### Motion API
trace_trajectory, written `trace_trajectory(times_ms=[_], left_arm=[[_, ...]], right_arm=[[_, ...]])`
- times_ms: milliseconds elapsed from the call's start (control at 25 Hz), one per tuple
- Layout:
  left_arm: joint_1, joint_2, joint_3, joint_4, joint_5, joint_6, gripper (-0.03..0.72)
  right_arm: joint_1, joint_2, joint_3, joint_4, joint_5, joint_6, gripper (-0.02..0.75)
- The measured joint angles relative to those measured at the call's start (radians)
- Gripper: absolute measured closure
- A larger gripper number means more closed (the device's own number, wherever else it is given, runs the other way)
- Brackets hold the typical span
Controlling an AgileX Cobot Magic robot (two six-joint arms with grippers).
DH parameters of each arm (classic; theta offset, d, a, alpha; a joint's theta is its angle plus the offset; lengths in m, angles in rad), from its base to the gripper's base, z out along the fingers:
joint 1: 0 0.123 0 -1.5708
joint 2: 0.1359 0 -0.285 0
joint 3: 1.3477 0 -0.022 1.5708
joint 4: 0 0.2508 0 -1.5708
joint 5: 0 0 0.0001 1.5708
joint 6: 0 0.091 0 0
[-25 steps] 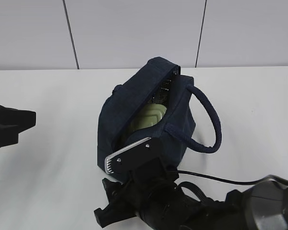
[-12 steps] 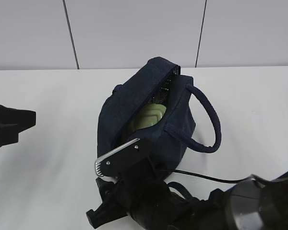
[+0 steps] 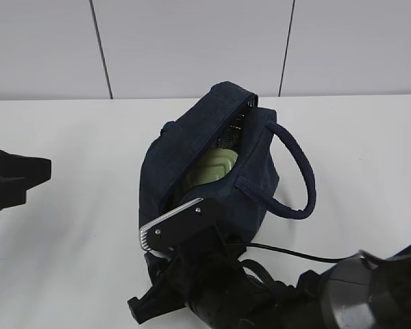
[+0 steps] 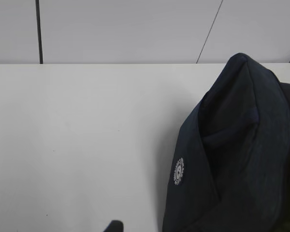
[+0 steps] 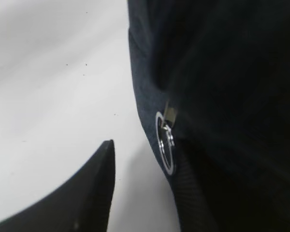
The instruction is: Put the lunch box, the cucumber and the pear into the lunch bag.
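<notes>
The dark navy lunch bag (image 3: 212, 164) stands in the middle of the white table with its top open. The lunch box's pale green lid (image 3: 212, 168) shows inside it. The cucumber and the pear are hidden or out of view. My right gripper (image 5: 145, 154) is open at the bag's near end. Its left finger (image 5: 87, 193) is over the table and its ribbed right finger (image 5: 186, 193) lies against the fabric. The metal ring zipper pull (image 5: 165, 143) hangs between them, close to the right finger. My left gripper (image 3: 27, 175) rests at the left, apart from the bag.
The bag's thick loop handle (image 3: 298, 171) sticks out to the right. My right arm's wrist (image 3: 192, 260) and its cable (image 3: 294, 255) fill the table's near edge. In the left wrist view the bag's side (image 4: 232, 154) carries a small white round logo (image 4: 179, 170).
My right arm has shifted left and a little lower at the bag's near end, then eased slightly back. The bag, the lunch box and my left arm have stayed put.
</notes>
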Motion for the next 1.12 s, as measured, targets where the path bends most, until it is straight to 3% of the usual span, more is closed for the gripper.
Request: trace_trajectory(times_ms=[480,920,1120], left_arm=[[0.0,0.0,0.0,0.0,0.0,0.0,0.432],[0.0,0.0,0.0,0.004,0.0,0.0,0.433],[0.0,0.0,0.0,0.032,0.019,0.007,0.48]], right_arm=[[0.0,0.0,0.0,0.025,0.008,-0.014,0.732],[0.0,-0.173,0.0,0.049,0.23,-0.147,0.732],[0.0,-0.309,0.0,0.205,0.264,-0.334,0.732]])
